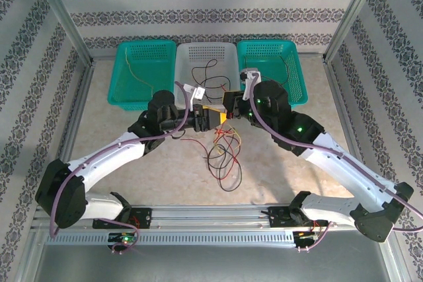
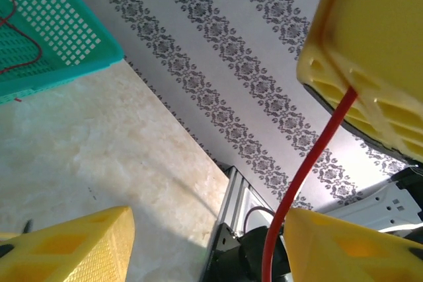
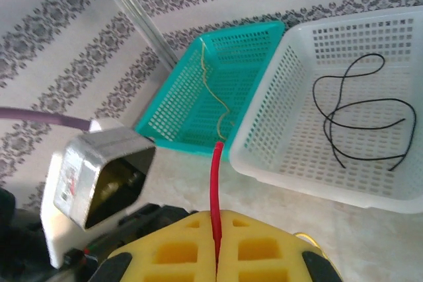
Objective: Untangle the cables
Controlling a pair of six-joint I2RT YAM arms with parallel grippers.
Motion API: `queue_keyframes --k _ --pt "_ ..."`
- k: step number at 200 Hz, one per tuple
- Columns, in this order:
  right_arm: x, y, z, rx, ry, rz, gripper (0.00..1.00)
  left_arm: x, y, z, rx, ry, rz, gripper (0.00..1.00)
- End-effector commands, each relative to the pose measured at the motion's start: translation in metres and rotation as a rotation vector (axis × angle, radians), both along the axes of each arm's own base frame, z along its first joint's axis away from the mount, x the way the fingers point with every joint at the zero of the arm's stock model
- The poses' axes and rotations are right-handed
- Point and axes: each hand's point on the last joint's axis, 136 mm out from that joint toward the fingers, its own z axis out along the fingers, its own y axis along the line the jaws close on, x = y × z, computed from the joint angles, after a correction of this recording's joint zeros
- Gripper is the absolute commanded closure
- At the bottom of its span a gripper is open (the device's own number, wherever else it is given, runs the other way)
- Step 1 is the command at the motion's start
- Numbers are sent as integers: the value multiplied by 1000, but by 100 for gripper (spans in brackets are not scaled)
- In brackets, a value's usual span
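Top camera high, near side, looking down on table (image 1: 172, 183), wrist cameras low and close, top and right wrist share white basket (image 1: 228, 54).

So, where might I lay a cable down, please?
Bare table: left of the left arm, toward the frame; right of the right arm, below the right teal basket. Crowded: centre, the cable tangle, its red cable in the right gripper.

White-cased, black-jointed arms (image 1: 106, 158) were pictured strung with purple cords (image 3: 39, 118) and tipped with yellow jaws.
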Motion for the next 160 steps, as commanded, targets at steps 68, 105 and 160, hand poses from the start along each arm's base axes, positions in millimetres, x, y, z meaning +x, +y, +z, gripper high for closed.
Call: queue_keyframes --k 68,105,160 --pt "2 -3 8 107 -1 -40 70 -3 4 33 -59 -74 38 100" --pt "-12 -31 -27 33 56 -102 25 9 11 45 -150 -17 59 100" --pt "-62 -17 -100 30 265 84 18 15 21 52 -188 31 40 100"
